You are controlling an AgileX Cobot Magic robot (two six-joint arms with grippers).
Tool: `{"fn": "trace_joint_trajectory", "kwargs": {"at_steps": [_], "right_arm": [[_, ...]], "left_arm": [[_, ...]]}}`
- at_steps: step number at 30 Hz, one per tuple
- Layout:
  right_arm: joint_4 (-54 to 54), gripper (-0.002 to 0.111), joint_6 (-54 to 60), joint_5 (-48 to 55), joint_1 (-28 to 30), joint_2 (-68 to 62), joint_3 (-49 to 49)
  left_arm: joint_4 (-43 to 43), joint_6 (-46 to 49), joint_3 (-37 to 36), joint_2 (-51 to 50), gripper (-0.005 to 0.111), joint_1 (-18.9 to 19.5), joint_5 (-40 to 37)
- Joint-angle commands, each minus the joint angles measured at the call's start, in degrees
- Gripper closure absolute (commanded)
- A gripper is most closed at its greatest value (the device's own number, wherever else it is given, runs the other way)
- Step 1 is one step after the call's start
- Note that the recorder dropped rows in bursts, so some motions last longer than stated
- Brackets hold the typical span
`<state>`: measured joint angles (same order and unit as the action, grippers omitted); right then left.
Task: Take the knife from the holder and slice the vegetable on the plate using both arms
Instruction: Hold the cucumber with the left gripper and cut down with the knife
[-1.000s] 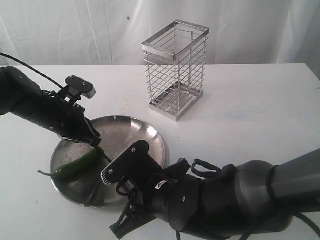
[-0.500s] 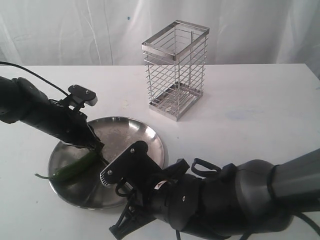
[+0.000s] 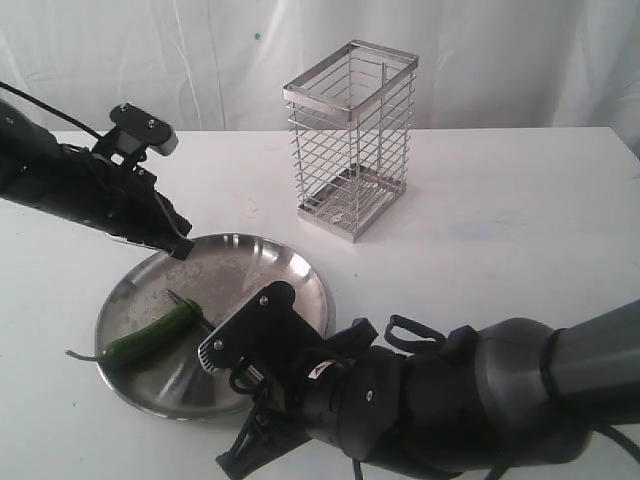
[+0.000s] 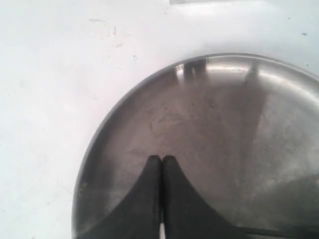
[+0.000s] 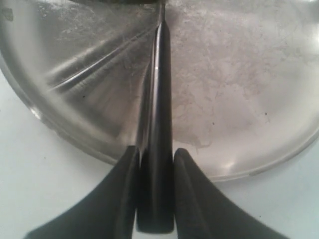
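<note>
The dark green chili lies on the left part of the steel plate, stem towards the plate's left rim. My right gripper is shut on the handle of the black knife. The knife's blade reaches across the plate, with its point beside the chili's thick end. My left gripper hangs above the plate's far left rim, apart from the chili. In the left wrist view this gripper is shut and holds nothing, over bare plate. The wire holder stands empty behind the plate.
The bulky right arm fills the near foreground in front of the plate. White tabletop lies to the right of the holder, and a white curtain hangs behind the table.
My left gripper has drawn away from the chili, rising and moving back to the left. The chili and plate shifted slightly left. The right arm and knife hardly moved.
</note>
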<state>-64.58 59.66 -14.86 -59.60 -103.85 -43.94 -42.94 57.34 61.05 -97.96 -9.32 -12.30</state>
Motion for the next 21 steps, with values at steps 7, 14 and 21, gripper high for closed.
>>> {"fn": "trace_joint_trajectory", "kwargs": {"at_steps": [7,14,21], "right_arm": [[-3.1,0.108,3.3,0.6,0.4,0.5,-0.1],[-23.6,0.108,25.5,-1.1,0.4,0.8,-0.1],[-30.9,0.108,35.1,-6.5,0.4,5.5,-0.1]], "left_arm": [[11.4,-9.5,-0.4,-1.0,0.107,0.1,-8.3],[15.8,-14.1,-0.4,-1.6,0.107,0.1,-10.7],[15.8,-14.1,-0.4,-1.6,0.107,0.1,-10.2]]}}
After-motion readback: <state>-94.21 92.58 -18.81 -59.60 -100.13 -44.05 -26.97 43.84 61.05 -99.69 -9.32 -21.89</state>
